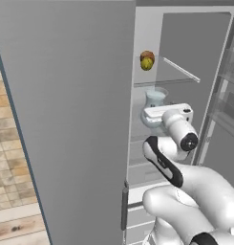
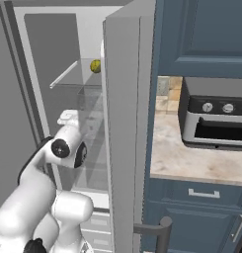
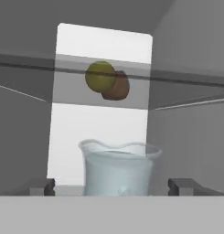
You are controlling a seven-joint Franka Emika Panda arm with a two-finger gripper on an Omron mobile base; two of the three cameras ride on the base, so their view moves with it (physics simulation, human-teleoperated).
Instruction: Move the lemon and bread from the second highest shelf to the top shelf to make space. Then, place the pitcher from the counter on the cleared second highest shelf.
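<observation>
The fingers [image 3: 112, 186] are seen spread wide in the hand view, one dark tip at each side of the pitcher [image 3: 119, 168], and nothing is held between them; whether the tips touch its wall cannot be told. In the left base view the hand is seen reaching into the open fridge, with the pitcher [image 1: 154, 103] just beyond it, standing upright on the second highest shelf [image 1: 138, 137].

Above it, on the top shelf [image 1: 183, 71], the lemon [image 1: 146, 63] and the bread [image 1: 147, 55] are seen close together, apparently touching, toward the back of the glass, about midway across. From the hand view the lemon [image 3: 100, 77] is set in front of the bread [image 3: 118, 86] and partly covers it; from the right base view the lemon [image 2: 95, 66] is caught at the edge of the fridge wall.

The task is judged to be all but complete: both small items are placed on the top shelf, and the pitcher is set in the cleared space below. What appears to be left is only for the hand to be drawn back out of the fridge without the jug being knocked.

The pitcher is shown as pale blue-grey and translucent, with a wavy flared rim and a bulbous body. The desk [image 2: 191, 158] at the right is seen carrying a dark oven-like appliance [image 2: 215, 120].
</observation>
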